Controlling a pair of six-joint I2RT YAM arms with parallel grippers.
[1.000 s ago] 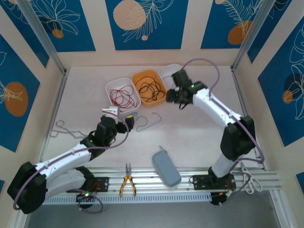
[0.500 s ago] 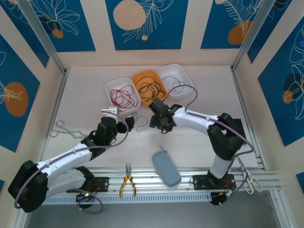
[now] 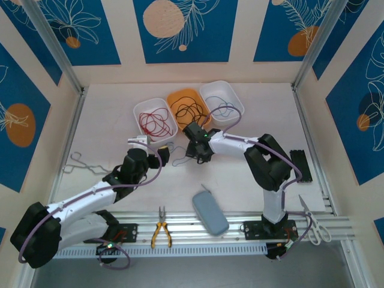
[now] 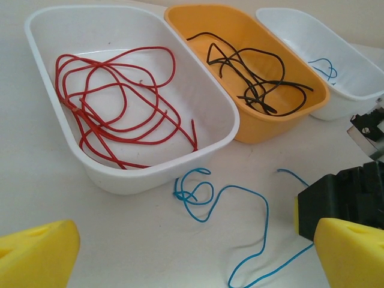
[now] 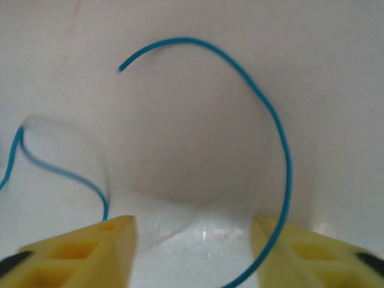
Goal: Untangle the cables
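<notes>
The cables lie sorted by colour. A red cable [image 3: 154, 123] [image 4: 120, 102] is coiled in the left white tub [image 3: 141, 113]. A black one [image 3: 190, 113] [image 4: 252, 78] fills the orange tub [image 3: 180, 96]. A light blue cable [image 3: 180, 158] [image 4: 222, 198] [image 5: 264, 102] loops on the table in front of the tubs. A short blue piece [image 4: 324, 66] rests in the right white tub [image 3: 231, 96]. My left gripper [image 3: 153, 146] [image 4: 192, 258] hovers open just near of the blue loops. My right gripper [image 3: 193, 155] [image 5: 195, 252] is low over the table, open, with the blue cable crossing its right finger's inner edge.
A grey pouch [image 3: 210, 213] and yellow-handled pliers [image 3: 160, 228] lie near the front rail. Scissors [image 3: 315, 225] sit at the front right, metal tongs [image 3: 81, 162] at the left, and a flat black block [image 3: 298, 165] at the right. Walls close in on three sides.
My right arm has swung from above the right white tub down and left onto the table at the blue cable, with its jaws narrowing. The left arm has stayed still.
</notes>
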